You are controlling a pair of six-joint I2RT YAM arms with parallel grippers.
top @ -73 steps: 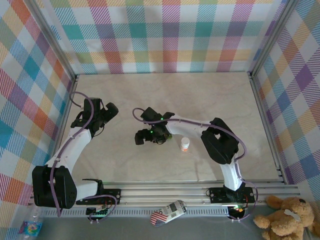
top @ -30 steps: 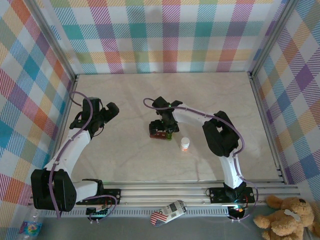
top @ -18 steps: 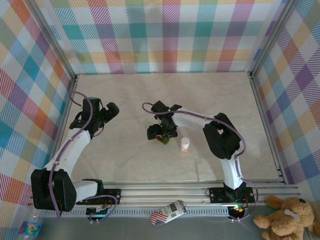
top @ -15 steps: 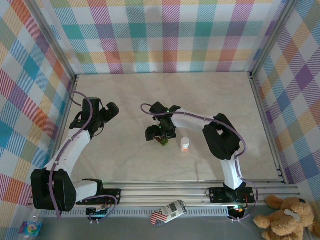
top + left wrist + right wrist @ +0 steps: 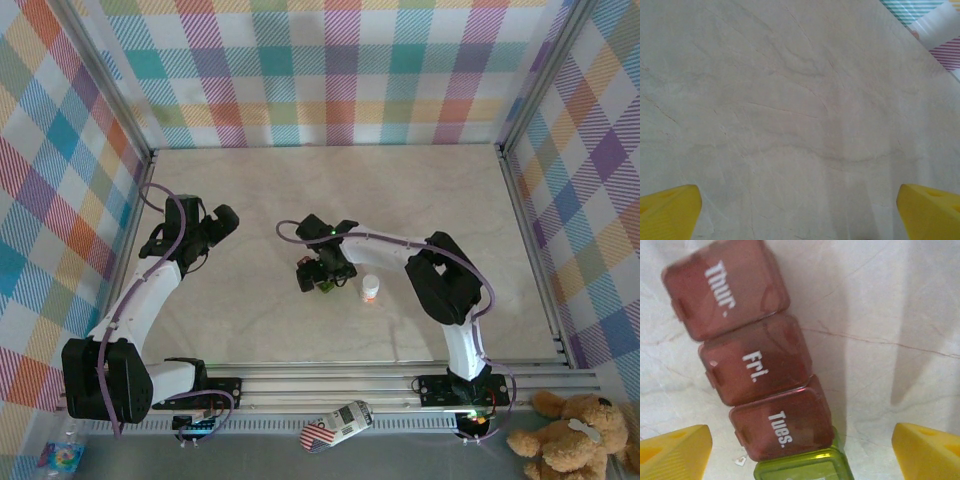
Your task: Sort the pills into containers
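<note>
Four joined containers (image 5: 760, 375) – three dark red (Thur., Fri., Tues.) plus a green end one – lie on the table (image 5: 880, 315) w/ every visible lid shut, so sorting prob. hasn't begun: opening lids & dropping pills in are all left to do. R gripper (image 5: 801, 452) hangs right over the containers, fingers spread wide either side, gripping nothing. L gripper (image 5: 800, 210) sits well left of them, also spread & empty, and the white bottle (image 5: 371, 289) stands just right of them.
</note>
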